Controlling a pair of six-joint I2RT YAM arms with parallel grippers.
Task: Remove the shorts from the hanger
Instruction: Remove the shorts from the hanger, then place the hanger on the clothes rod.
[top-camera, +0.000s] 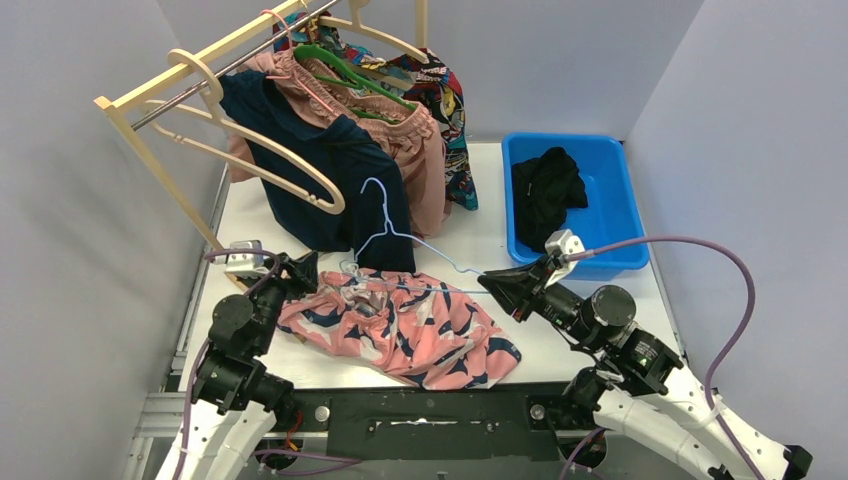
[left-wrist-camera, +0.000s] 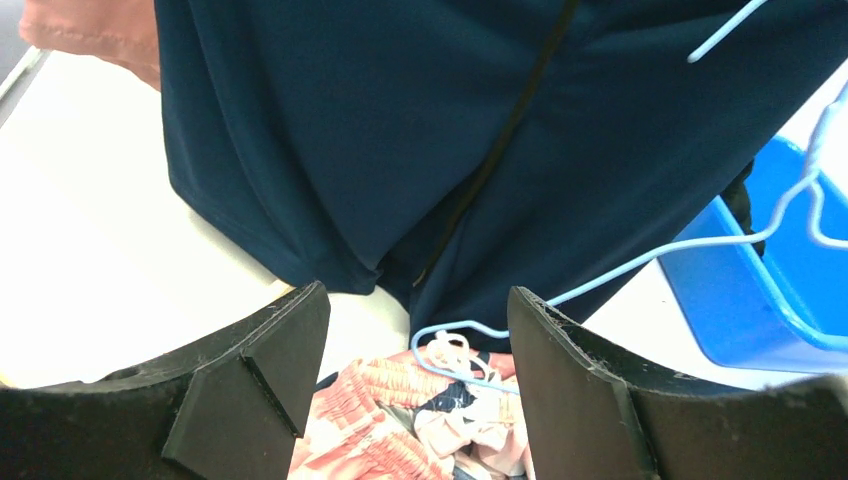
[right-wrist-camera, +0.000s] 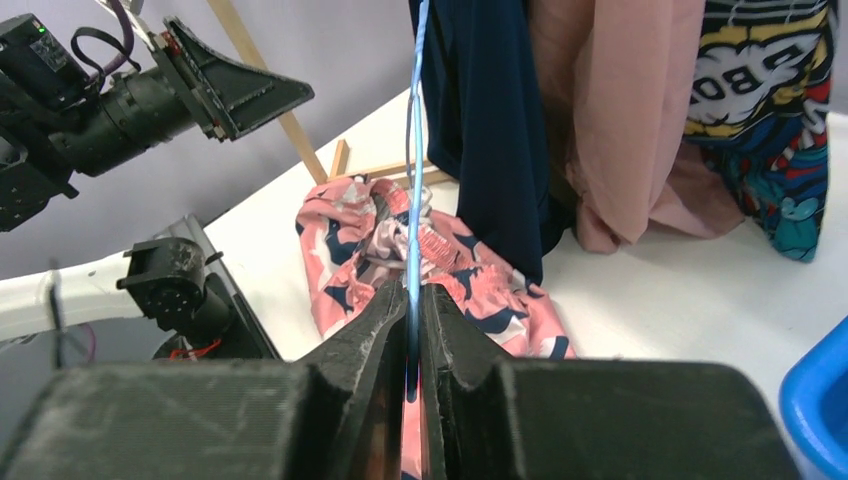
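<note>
Grey walls enclose a white table, with a wooden clothes rack standing at its far corner. Three pairs of shorts hang on the rack: plain navy shorts, dusty pink shorts, and comic-print shorts at the rack's far end. Pink printed shorts lie crumpled on the table just in front of the rack. A thin blue wire hanger rises from their waistband against the navy pair; whether it still catches the fabric cannot be told. In front of the rack, the right gripper has its jaws pressed together, pinching the hanger's wire. The left gripper hovers near the rack's front foot, above the printed waistband, fingers spread around nothing. Beside the rack, well apart from it, a blue bin holds the black shorts.
</note>
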